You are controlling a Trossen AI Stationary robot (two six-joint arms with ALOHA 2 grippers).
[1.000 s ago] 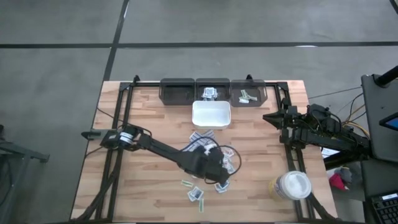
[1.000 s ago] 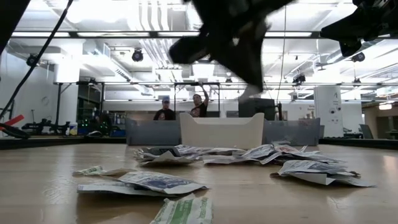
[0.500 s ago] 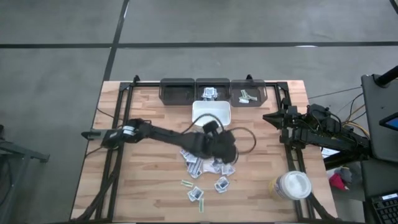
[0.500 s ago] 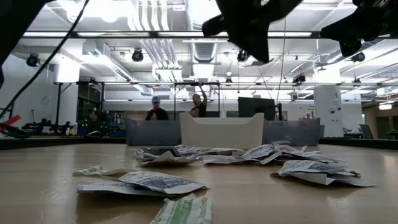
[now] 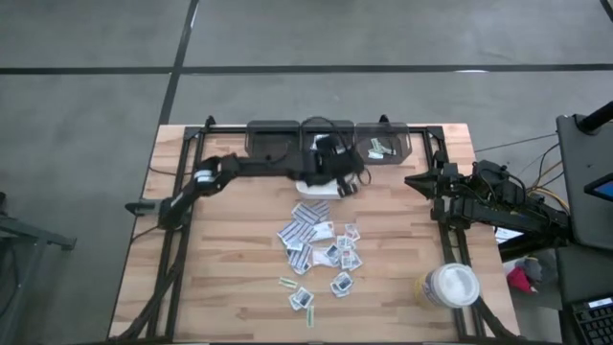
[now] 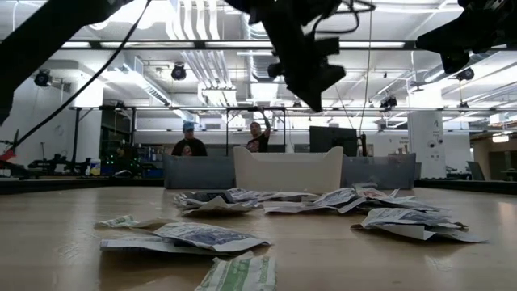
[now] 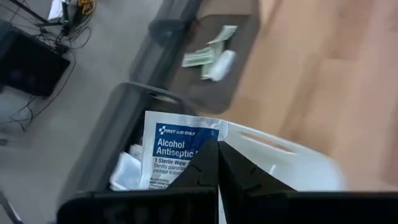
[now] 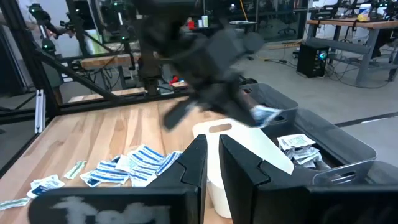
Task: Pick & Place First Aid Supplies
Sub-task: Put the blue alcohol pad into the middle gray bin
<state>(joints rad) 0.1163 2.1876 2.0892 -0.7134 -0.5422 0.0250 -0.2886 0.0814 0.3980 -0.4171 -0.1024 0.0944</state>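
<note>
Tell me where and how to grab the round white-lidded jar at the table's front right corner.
Grip the jar around its side wall just below the lid, gripper coming in level from the open table side. It stands upright near the right arm's frame, and its lid looks wide and flat, so a pinch from above would probably find little to close on. The right gripper is nearest.

We see the left end effector (image 5: 330, 165) now away from the packet pile (image 5: 321, 244), over the white tray (image 5: 316, 188) by the back bins, its fingers clamped on an alcohol wipe packet (image 7: 177, 149).
</note>
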